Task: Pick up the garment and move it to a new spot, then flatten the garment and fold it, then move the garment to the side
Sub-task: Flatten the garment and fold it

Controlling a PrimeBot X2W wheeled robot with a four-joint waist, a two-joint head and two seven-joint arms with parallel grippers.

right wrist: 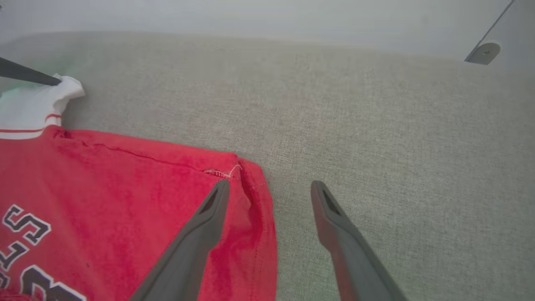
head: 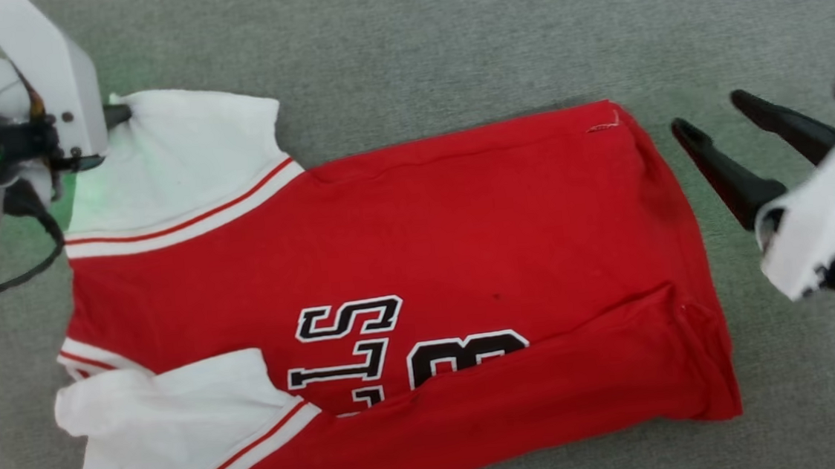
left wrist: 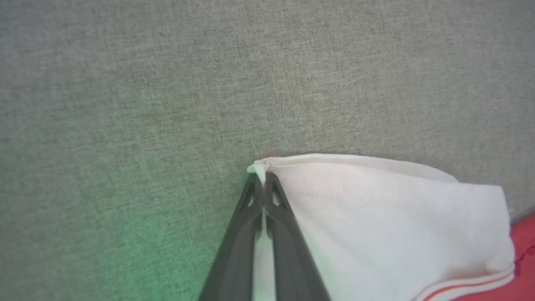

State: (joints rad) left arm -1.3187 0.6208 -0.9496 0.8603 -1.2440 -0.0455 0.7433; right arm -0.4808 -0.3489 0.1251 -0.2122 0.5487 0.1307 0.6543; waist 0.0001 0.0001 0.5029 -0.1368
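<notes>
one garment [head: 416,220] sleeve between left fingers [left wrist: 286,242]

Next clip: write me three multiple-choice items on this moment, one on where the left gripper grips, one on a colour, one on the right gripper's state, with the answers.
1. Where does the left gripper grip the jersey?
A) white sleeve edge
B) red hem
C) collar
2. The chest lettering is:
A) yellow
B) black, white-edged
C) blue
3. The right gripper is:
A) shut on cloth
B) shut, empty
C) open
Answers: 1 A, white cloth is pinched in the gripper; 2 B, seen on the red chest; 3 C, there is a wide gap between its two sides.
</notes>
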